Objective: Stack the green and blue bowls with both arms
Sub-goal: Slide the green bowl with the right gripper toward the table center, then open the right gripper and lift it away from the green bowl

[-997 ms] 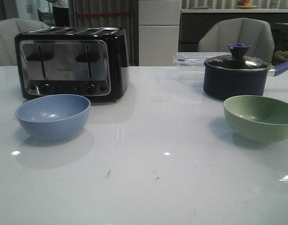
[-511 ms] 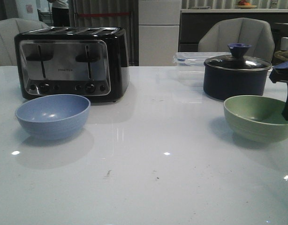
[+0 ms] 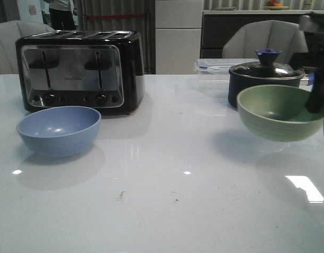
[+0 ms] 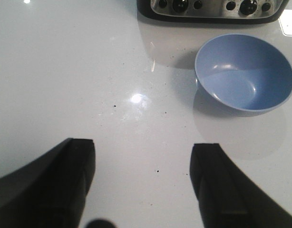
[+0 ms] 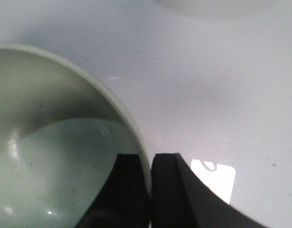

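The green bowl (image 3: pixel 278 112) hangs above the table at the right, tilted toward me. My right gripper (image 3: pixel 316 100) is shut on its right rim; in the right wrist view the gripper (image 5: pixel 150 164) pinches the bowl's rim (image 5: pixel 131 128), one finger inside and one outside. The blue bowl (image 3: pixel 58 130) sits on the table at the left, in front of the toaster. It also shows in the left wrist view (image 4: pixel 244 73). My left gripper (image 4: pixel 142 156) is open and empty over bare table, short of the blue bowl. It does not show in the front view.
A black and chrome toaster (image 3: pixel 80 68) stands behind the blue bowl. A dark navy lidded pot (image 3: pixel 265 79) and a clear plastic box (image 3: pixel 215 66) stand at the back right, just behind the lifted green bowl. The white table (image 3: pixel 167 200) stretches between the bowls.
My right arm came in from the right, shut on the green bowl's rim and lifted it off the table, moving it a little left. The blue bowl has not moved.
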